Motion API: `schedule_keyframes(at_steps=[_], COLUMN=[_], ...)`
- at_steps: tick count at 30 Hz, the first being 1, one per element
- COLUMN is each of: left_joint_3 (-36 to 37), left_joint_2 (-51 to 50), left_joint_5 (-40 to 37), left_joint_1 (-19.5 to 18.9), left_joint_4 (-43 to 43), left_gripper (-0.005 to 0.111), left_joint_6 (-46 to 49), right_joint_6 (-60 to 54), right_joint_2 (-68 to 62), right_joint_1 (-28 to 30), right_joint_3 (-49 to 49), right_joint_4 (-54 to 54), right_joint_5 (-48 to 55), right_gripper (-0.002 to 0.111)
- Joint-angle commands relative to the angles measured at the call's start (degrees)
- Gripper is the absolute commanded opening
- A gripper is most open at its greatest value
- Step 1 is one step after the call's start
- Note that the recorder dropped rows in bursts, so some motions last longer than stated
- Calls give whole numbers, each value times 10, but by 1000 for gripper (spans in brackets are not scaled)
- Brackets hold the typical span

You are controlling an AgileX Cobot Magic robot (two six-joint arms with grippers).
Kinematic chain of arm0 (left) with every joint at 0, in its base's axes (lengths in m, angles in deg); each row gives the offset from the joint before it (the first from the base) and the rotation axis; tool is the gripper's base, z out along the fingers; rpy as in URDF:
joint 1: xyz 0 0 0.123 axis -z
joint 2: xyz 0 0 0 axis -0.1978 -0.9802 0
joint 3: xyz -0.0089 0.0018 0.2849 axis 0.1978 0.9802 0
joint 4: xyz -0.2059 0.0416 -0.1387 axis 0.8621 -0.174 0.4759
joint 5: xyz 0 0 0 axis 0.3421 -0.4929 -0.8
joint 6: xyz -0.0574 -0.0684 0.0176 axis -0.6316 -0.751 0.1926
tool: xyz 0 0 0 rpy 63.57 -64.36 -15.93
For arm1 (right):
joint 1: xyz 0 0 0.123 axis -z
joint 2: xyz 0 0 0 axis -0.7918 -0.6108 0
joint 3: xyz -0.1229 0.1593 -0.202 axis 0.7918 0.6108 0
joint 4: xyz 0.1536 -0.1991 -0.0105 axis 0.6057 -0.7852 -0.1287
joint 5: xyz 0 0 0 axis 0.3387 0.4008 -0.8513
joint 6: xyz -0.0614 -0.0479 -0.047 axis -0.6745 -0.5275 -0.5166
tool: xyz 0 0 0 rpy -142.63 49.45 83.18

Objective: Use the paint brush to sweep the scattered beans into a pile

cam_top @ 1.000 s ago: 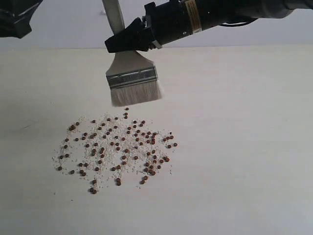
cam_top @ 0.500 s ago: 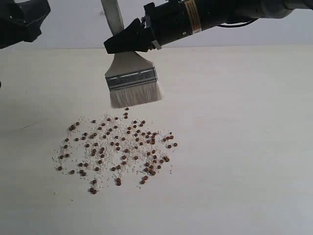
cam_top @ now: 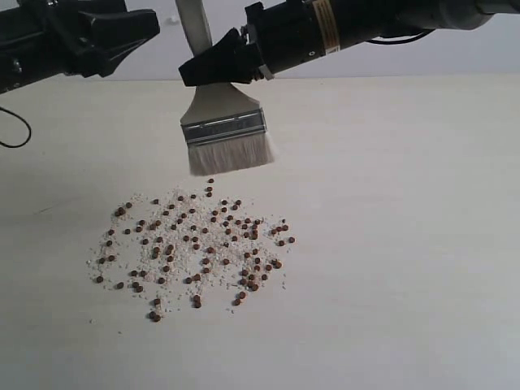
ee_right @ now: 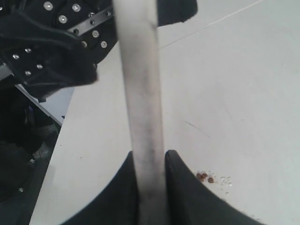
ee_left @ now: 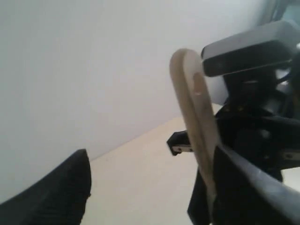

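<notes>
Paint brush [ee_right: 140, 93] handle betw. R jaws; many beans [ee_right: 204, 177] on table [ee_right: 243, 93].

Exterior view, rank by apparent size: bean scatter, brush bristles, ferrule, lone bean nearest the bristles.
1. bean scatter
2. brush bristles
3. ferrule: about as wide as the bristles, but shorter
4. lone bean

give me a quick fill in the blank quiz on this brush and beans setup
The right gripper is shut on the paint brush's ___.
Its bristles point ___.
The beans lie ___ across the table, not gathered.
The left gripper is ___ and holds nothing.
Missing words: handle; down; scattered; open
</notes>
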Motion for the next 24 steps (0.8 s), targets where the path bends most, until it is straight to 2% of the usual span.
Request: schedule_keyframes(at_steps=[1,8,17,24], left_joint_3=[-18,-43,-43,-43], left_joint_2=[-30,-64,-11,-5], left_joint_5=[84,84,84,84], left_joint_1=[-36,-23,-19,-16], left_joint_4=[-38,-60,-61,-58], left_gripper=[68,64,64,64], left_joint_6=[-29,-33,-112,-120], right_joint_6=[0,-4,-21,-44], right_joint_2=[7,7,7,7], right_joint_1=[4,-14,-26,-70], right_joint_3=[-2,-2,-2,-2], right_joint_4=[7,7,7,7], right_joint_5=[-6,-6,-6,-6], right_gripper=[0,0,0,0])
